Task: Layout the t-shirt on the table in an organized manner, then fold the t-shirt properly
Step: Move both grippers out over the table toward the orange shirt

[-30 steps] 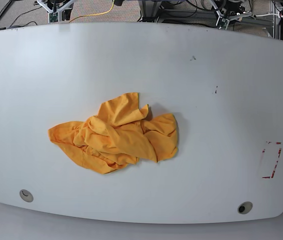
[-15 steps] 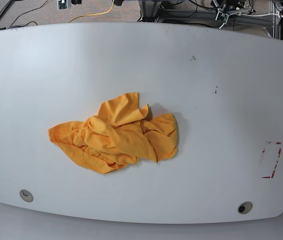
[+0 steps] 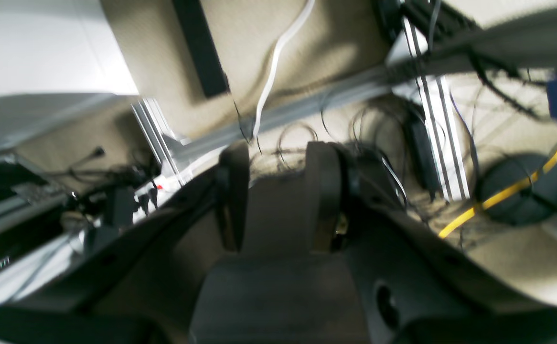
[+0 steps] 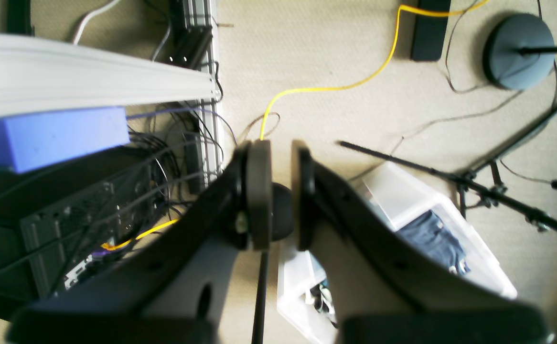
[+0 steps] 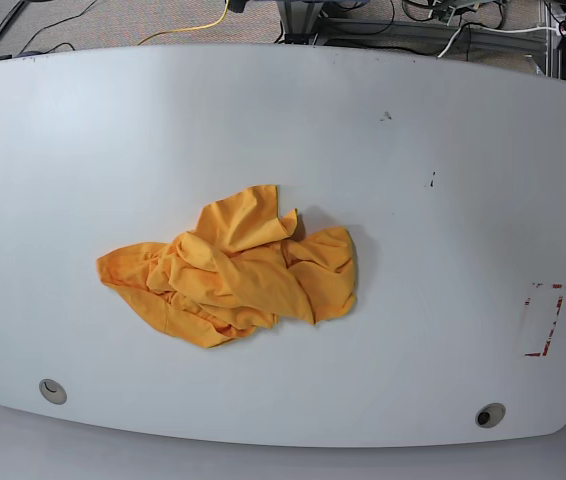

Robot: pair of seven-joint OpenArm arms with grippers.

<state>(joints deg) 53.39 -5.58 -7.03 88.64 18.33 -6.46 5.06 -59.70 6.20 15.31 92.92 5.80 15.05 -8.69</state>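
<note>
The orange-yellow t-shirt (image 5: 233,270) lies crumpled in a wrinkled heap near the middle of the white table (image 5: 443,200). Neither gripper touches it, and only the tip of the left one is still in the base view. In the left wrist view my left gripper (image 3: 278,191) hangs over the floor beyond the table's corner (image 3: 35,43), its jaws apart with nothing between them. In the right wrist view my right gripper (image 4: 281,191) is also over the floor, its jaws nearly together and empty.
Two round grey grommets (image 5: 53,391) (image 5: 489,415) sit near the table's front edge. A red tape outline (image 5: 543,320) is at the right. Cables, metal frames, a blue box (image 4: 49,136) and a clear bin (image 4: 402,205) are on the floor behind.
The arm ends seen at the far edge of the base view have drawn back, the right one out of it and the left one almost out. The t-shirt has not moved.
</note>
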